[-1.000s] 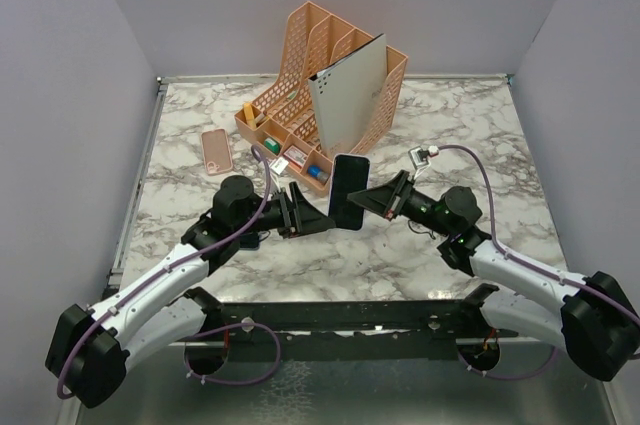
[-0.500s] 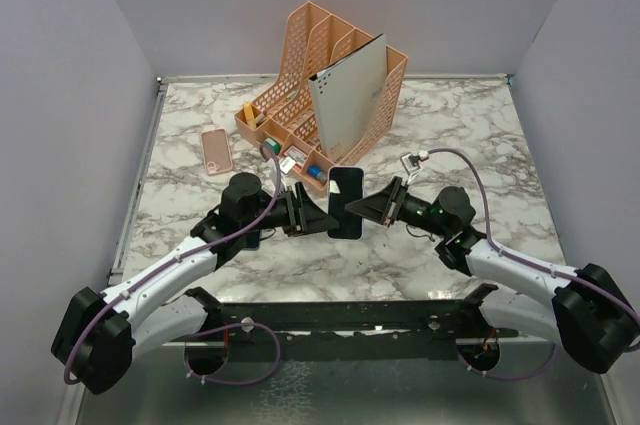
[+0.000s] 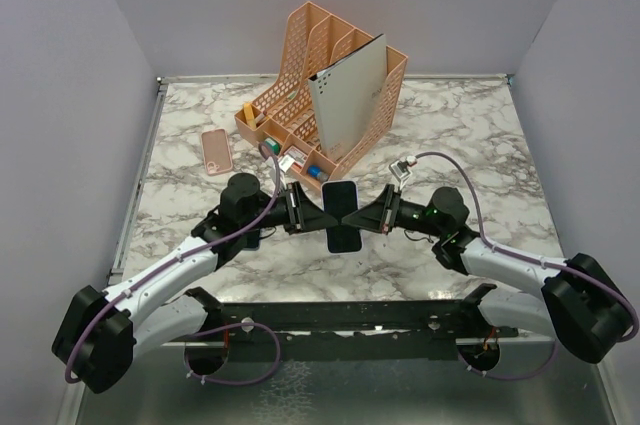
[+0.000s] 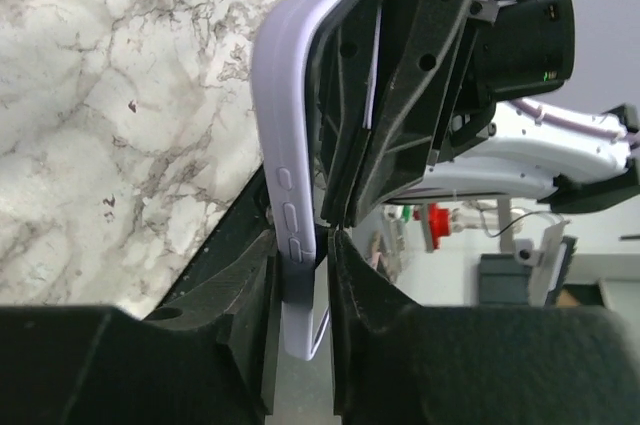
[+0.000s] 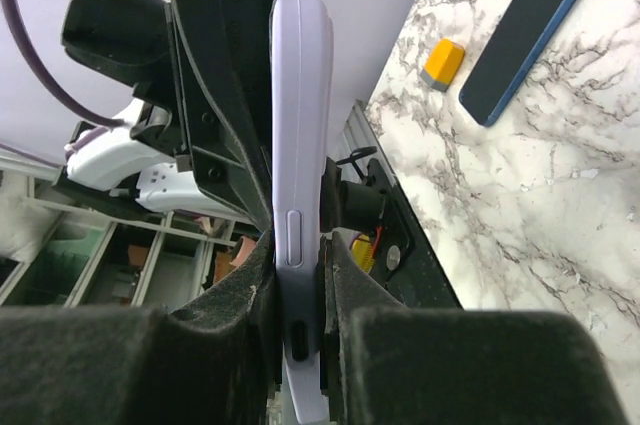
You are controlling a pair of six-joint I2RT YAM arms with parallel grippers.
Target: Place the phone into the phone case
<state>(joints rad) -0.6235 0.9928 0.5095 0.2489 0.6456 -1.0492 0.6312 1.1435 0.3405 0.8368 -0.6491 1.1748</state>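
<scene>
From above, the left gripper [image 3: 318, 215] and the right gripper [image 3: 366, 215] are meeting nose to nose over the middle of the marble-patterned desk [image 3: 480, 145], toward its near edge. They are holding a phone in a lavender rubbery case [image 3: 343, 230] between them, upright and clear of the surface, with a peach slotted plastic file organiser [image 3: 345, 55] standing behind it toward the far edge. In the left wrist view, the left fingers [image 4: 245, 325] are flanking the case's lower end edge-on just below its side buttons. One pad is lying against it, but a dark sliver is showing at the other, so I cannot tell whether this grip is clamping. In the right wrist view, the right fingers [image 5: 230, 345] are pinching the case firmly across its thickness. Beyond them a second, dark blue flat phone [image 5: 520, 35] is lying face up on the desk, near its near edge, beside a small orange block [image 5: 442, 62] and well apart from the case. The likely trouble lies in the handover. If the right fingers are letting go before the left ones are biting, the case is probably tipping or dropping. If both are gripping while the arms are drifting, the soft shell is liable to twist or squash, leaving it misaligned on the phone
</scene>
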